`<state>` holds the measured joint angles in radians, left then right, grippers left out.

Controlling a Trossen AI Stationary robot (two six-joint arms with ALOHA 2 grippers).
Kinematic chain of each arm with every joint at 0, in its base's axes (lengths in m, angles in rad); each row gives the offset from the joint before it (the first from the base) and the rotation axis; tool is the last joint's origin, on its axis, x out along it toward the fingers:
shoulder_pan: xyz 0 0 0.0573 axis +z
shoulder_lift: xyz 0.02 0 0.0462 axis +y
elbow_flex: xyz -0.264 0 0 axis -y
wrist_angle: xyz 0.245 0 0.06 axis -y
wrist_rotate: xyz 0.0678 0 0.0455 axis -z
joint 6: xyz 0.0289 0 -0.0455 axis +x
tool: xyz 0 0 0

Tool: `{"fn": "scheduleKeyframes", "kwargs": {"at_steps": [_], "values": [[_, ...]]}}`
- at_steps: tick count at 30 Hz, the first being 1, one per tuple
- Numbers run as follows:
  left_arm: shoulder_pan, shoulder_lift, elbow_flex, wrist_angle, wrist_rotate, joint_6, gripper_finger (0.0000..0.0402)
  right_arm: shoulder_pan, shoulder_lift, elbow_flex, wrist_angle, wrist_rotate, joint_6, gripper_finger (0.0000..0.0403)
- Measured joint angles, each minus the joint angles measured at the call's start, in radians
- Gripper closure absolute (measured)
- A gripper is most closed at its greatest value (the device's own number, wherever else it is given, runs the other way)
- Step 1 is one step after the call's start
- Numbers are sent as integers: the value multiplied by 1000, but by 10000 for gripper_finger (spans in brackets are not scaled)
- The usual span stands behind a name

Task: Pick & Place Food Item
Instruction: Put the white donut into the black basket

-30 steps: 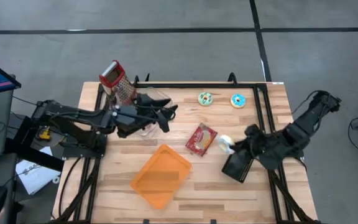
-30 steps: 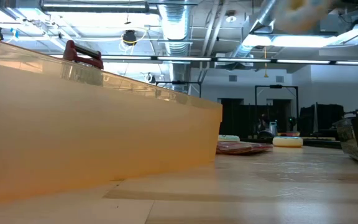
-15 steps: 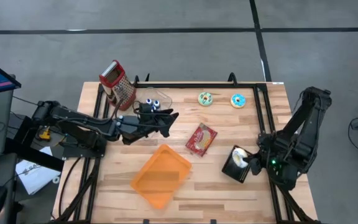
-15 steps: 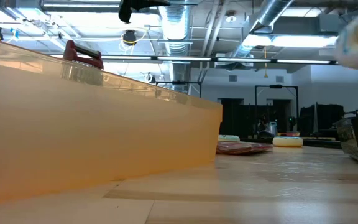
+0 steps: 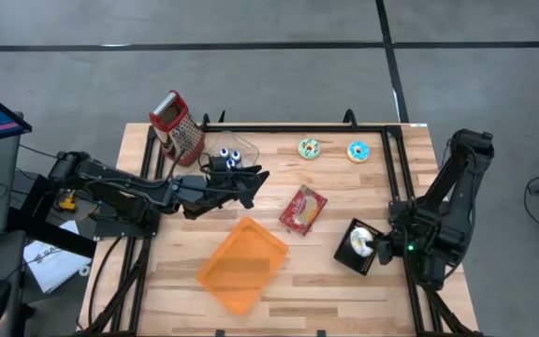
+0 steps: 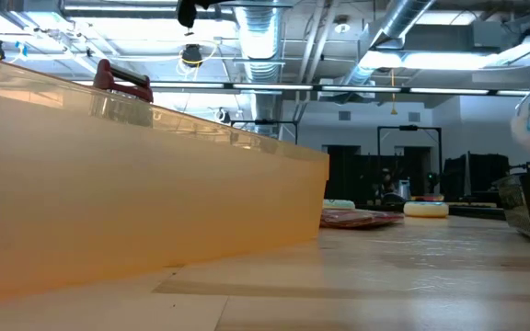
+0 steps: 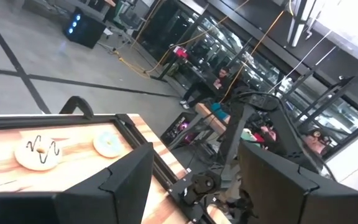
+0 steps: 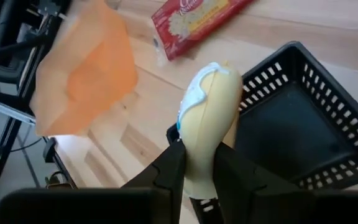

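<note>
Pale yellow donut (image 8: 209, 118) with white icing, held on edge between the right tool's (image 8: 197, 163) fingers, directly above the black mesh basket (image 8: 316, 124). Basket sits upright on bench, just beneath tool.

Grey floor (image 5: 251, 65) crossed by dark lines; ceiling ducts (image 6: 265, 41) under strip lights

Even, soft overhead light falls on the pale wooden bench (image 5: 344, 281), with faint shadows. In the low view ceiling strip lights (image 6: 449, 60) glare, and the near translucent orange tray (image 6: 136, 202) looms blurred.
</note>
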<state>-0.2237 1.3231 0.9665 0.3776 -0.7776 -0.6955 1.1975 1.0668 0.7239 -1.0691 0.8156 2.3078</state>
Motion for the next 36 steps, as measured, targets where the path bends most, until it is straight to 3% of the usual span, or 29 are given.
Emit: {"fn": "scheduleKeyframes", "kwargs": {"at_steps": [20,36], "values": [[-28,0,0,34,1,-29,170,13,0,-243,143,31,-3,330],[-34,0,0,36,1,-70,170,47,0,-255,112,5,-26,330]]}}
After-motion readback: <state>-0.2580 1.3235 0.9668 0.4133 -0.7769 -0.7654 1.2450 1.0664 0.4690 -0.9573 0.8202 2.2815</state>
